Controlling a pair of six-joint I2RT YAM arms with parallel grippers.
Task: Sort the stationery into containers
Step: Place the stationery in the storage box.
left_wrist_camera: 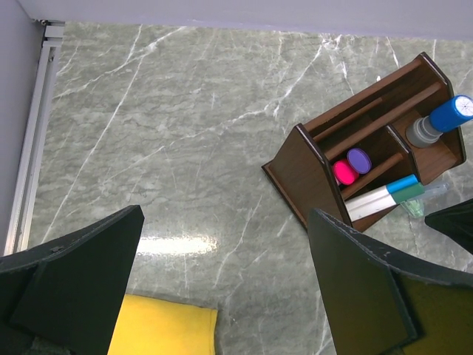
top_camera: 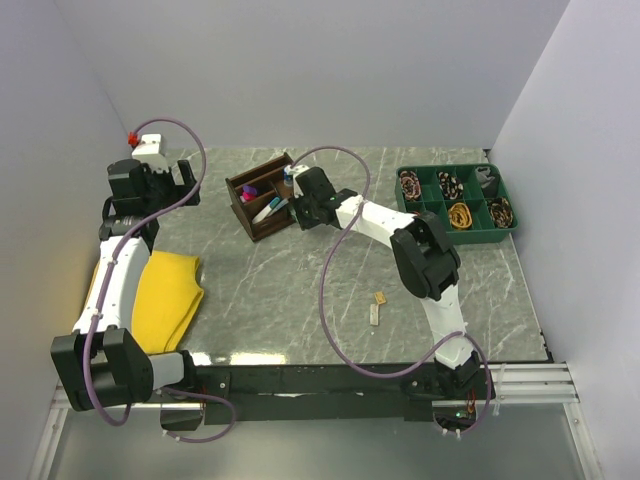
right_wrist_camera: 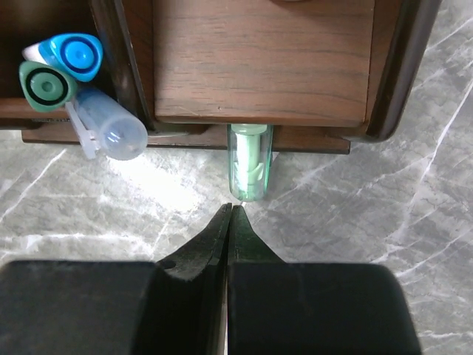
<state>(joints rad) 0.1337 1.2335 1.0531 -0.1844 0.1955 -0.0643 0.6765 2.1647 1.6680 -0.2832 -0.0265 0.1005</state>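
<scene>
Directly ahead of the right end effector, clenched on nothing, a pale-green piece is seen against the organiser wall, its long axis aimed at the fingertips. The left end effector, spread wide, is placed farther off.

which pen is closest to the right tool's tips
The pale-green translucent pen at the organiser's base, straight ahead of the shut right tool; the blue-capped marker and green-capped marker sit off to the side.

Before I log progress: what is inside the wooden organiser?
In the organiser: a pink cap, a purple cap, a blue-capped cylinder, and white markers capped blue and green. Its walls hide their lower ends and the compartment floors.
</scene>
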